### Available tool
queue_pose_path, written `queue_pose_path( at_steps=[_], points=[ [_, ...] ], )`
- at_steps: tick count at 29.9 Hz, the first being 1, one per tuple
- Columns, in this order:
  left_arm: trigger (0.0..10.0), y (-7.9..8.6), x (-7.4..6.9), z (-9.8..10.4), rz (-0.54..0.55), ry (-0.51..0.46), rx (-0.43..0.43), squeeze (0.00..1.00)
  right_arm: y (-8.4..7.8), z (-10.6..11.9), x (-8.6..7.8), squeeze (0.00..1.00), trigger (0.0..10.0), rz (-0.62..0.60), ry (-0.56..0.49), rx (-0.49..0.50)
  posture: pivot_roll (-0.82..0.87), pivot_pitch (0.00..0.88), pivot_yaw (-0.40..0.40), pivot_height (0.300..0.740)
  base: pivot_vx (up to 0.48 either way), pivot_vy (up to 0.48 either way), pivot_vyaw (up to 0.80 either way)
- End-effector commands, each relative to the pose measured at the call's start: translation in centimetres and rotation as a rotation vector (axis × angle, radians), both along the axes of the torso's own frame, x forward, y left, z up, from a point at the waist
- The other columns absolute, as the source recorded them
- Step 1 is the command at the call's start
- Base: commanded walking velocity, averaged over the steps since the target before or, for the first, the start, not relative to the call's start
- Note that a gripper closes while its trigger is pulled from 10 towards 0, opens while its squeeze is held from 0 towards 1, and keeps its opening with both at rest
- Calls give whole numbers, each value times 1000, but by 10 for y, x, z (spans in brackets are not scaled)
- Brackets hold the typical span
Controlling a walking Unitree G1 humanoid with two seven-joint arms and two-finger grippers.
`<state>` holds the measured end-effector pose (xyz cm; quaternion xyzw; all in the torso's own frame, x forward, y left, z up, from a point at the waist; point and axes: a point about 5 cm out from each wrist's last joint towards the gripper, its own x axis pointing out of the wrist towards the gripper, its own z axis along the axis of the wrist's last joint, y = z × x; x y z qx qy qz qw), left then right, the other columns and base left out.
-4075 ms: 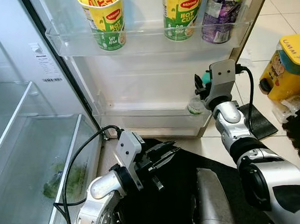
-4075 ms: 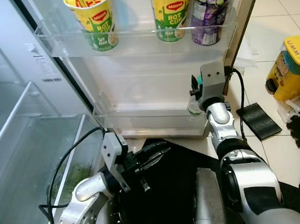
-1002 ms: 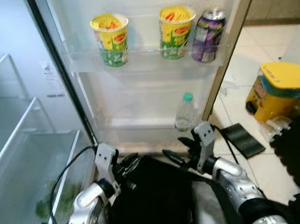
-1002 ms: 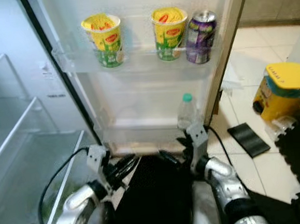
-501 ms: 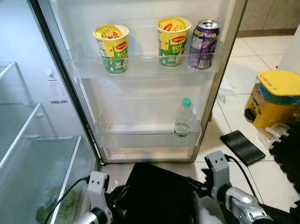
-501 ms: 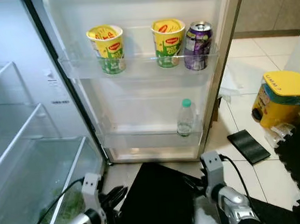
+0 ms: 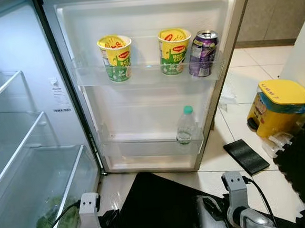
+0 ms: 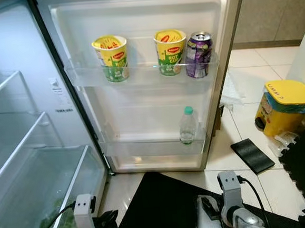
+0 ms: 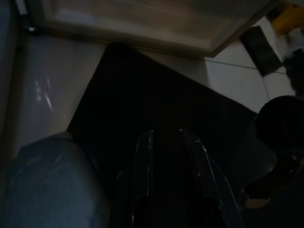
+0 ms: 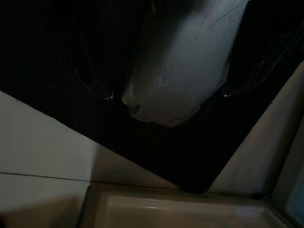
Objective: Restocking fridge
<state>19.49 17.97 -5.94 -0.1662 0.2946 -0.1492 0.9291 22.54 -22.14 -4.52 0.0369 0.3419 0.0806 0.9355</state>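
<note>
Both arms have dropped low; left gripper [image 9: 168, 142] fingers slightly apart, right gripper [image 10: 164, 95] spread.

both arms cut off at bottom edge; crisper drawer [image 7: 54, 206] greens blurred

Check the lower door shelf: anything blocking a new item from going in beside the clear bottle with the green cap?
Nothing visible blocks it. The clear plastic bottle with the green cap stands at the right end of the lower door shelf; the shelf to its left looks free. The fridge door is wide open. Both arms hang low over the black mat.
</note>
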Motion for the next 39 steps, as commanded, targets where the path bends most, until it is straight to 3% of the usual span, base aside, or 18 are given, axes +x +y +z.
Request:
queue_pose_path(
  at_steps=[1, 6, 16, 39],
  points=[
    [10000, 10, -5, -3, 20, 32, 37, 0, -2, -7, -9, 0, 10000, -28, 39, -5, -36, 0, -13, 511, 0, 0, 0],
    [10000, 18, -20, -12, 75, 102, 53, 0, -3, -11, -16, 0, 10000, -53, 66, -1, -34, 0, -13, 536, 0, 0, 0],
    [10000, 21, -33, -19, 115, 155, 60, 0, -1, -13, -18, 0, 10000, -58, 73, 4, -38, 0, -11, 580, 0, 0, 0],
    [10000, 22, -37, -22, 145, 175, 60, 0, -3, -15, -21, 0, 10000, -47, 88, -15, -40, 0, -22, 664, 0, 0, 0]
  ],
)
